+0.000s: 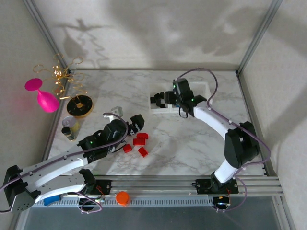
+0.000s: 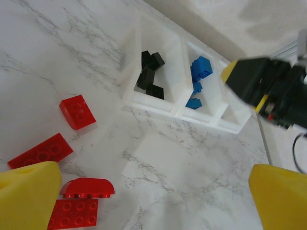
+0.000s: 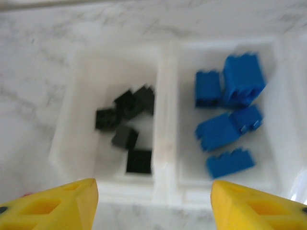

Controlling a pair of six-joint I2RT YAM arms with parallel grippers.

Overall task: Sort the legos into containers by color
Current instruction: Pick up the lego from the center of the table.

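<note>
Sorting bricks: red ones wait their turn

The right claw hangs released and empty above the containers, with black legos and blue legos in adjoining bins. The left claw, spread wide and empty, hovers over red legos on the tabletop. It would do best to centre on one brick, clear of its neighbours.

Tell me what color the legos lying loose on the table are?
Red. The loose legos show best in the left wrist view.
</note>
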